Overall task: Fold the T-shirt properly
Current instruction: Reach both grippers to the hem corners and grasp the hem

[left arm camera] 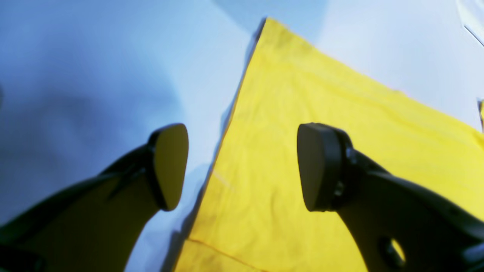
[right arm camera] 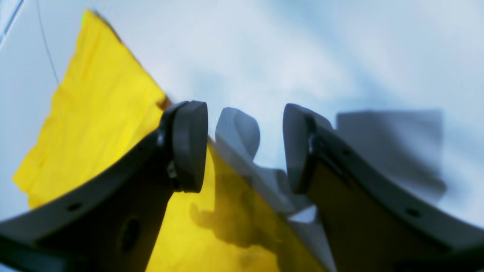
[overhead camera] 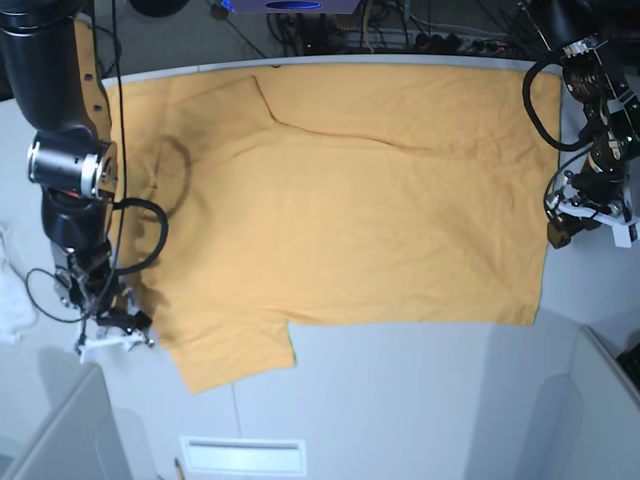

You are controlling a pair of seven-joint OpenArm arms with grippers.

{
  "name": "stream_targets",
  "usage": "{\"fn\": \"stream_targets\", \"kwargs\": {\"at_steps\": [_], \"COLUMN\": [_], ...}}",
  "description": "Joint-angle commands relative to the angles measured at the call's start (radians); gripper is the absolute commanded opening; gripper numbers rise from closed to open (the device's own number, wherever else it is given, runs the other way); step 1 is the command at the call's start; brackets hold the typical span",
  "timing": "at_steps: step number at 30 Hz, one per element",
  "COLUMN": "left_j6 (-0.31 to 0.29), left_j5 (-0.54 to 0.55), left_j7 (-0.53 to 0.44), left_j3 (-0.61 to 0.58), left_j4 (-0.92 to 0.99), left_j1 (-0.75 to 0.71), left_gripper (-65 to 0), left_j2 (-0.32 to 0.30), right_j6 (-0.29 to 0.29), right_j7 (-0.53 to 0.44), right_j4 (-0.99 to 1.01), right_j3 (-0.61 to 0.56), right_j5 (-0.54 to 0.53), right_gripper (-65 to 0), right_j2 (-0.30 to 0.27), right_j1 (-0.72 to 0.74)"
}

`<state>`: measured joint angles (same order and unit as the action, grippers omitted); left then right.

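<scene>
Orange T-shirt (overhead camera: pixel 350 200) flat, edges exposed.

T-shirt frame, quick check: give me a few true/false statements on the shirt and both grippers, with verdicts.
1. The T-shirt lies spread flat on the table. True.
2. The left gripper is shut on the shirt. False: its fingers are apart and hold nothing.
3. The right gripper is open, over the shirt's edge. True.
4. The shirt is already folded in half. False: both sleeves and the body are laid out in a single spread.
5. In the base view a sleeve points toward the near edge of the table. True.
6. Black script print shows on the shirt's upper side. False: no print is visible.
</scene>
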<state>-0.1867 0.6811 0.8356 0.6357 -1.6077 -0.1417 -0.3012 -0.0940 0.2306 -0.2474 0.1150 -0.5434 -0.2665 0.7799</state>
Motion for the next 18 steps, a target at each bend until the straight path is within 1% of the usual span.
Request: {"fn": "stream_targets", "kwargs": {"at_steps": [1, 4, 7, 9, 16, 18], "left_j6": [-0.004, -0.004, -0.004, -0.004, -0.004, -0.004], "left_j5": [0.009, 0.009, 0.009, 0.009, 0.009, 0.009], "left_j7": [-0.016, -0.016, -0.016, -0.016, -0.016, -0.016], "left_j3": [0.009, 0.009, 0.009, 0.009, 0.009, 0.009], "left_j4": [-0.013, -0.012, -0.012, -0.012, -0.012, -0.012], "left_j1": [0.004, 0.004, -0.002, -0.003, -0.005, -0.005], "left_gripper": [-21.9, -21.9, -21.9, -21.9, -21.9, -21.9], "left_j2": [-0.017, -0.017, -0.017, -0.017, -0.017, -0.017], "right_j6": [-0.014, -0.017, -0.066, -0.079, -0.091, -0.092], "right_j7": [-0.026, -0.035, -0.001, 0.006, 0.022, 0.037], "right_j4": [0.001, 0.004, 0.007, 0.007, 0.004, 0.003], "right_j3": [-0.013, -0.045, -0.076, -0.097, -0.157, -0.174], "right_j5": [-0.005, -0.005, -0.005, -0.005, -0.01, -0.008], "right_gripper": [-34.8, -35.4, -35.7, -35.7, -35.7, -35.7], "right_j2": [-0.007, -0.001, 0.002, 0.002, 0.002, 0.019], "right_j1": [0.04, 0.039, 0.028, 0.02, 0.016, 0.016]}}
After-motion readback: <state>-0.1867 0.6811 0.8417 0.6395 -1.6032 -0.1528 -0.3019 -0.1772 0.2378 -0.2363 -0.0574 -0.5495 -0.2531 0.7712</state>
